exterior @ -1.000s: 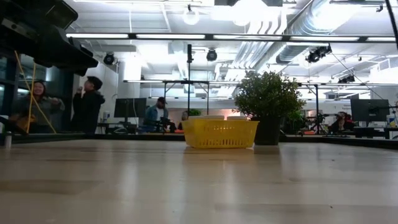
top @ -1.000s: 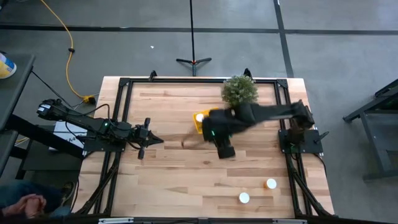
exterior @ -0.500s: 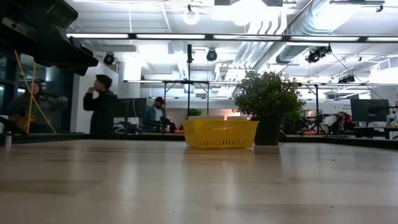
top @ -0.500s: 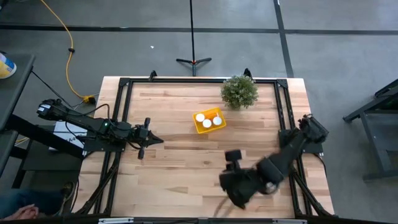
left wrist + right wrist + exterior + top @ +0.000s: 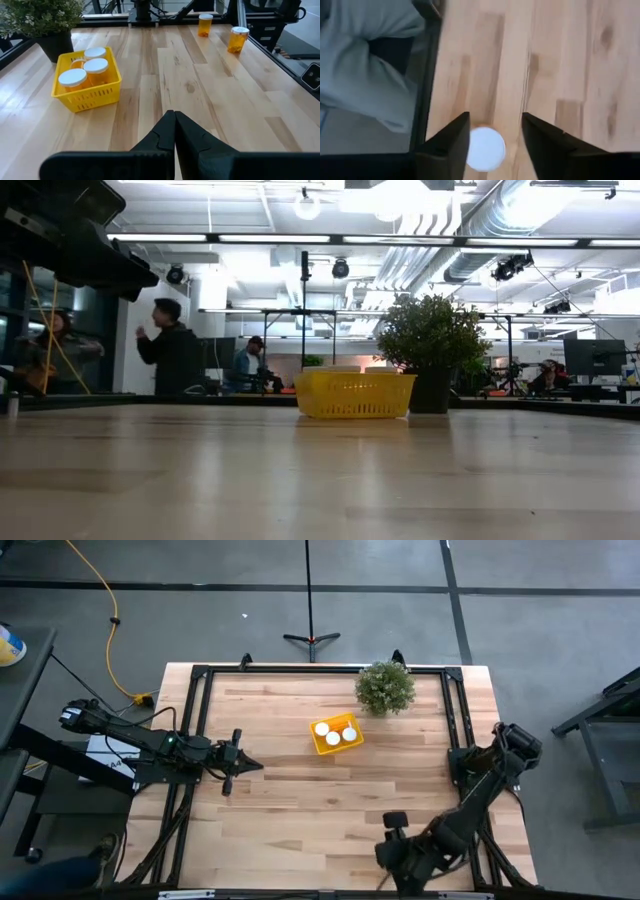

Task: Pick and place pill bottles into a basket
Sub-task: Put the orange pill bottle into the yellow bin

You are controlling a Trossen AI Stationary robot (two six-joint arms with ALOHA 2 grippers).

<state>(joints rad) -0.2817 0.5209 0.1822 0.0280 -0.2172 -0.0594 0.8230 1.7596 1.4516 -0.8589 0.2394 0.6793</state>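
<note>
Currently, left tool (image 5: pixel 238 764) rests at the left side of the light wooden table (image 5: pixel 280 830), dark fingers (image 5: pixel 172 131) pressed together, nothing held. Mid-table: small bright yellow rectangular plastic basket (image 5: pixel 336 734) holding three white-capped orange pill bottles (image 5: pixel 85 70), just beside the bushy green potted plant (image 5: pixel 385 686). Right tool (image 5: pixel 392 858) hangs over the table's near edge, fingers (image 5: pixel 451 141) apart, still well above the round white cap of one bottle (image 5: pixel 485 148). Two more bottles (image 5: pixel 239 39) stand in the left wrist view.
</note>
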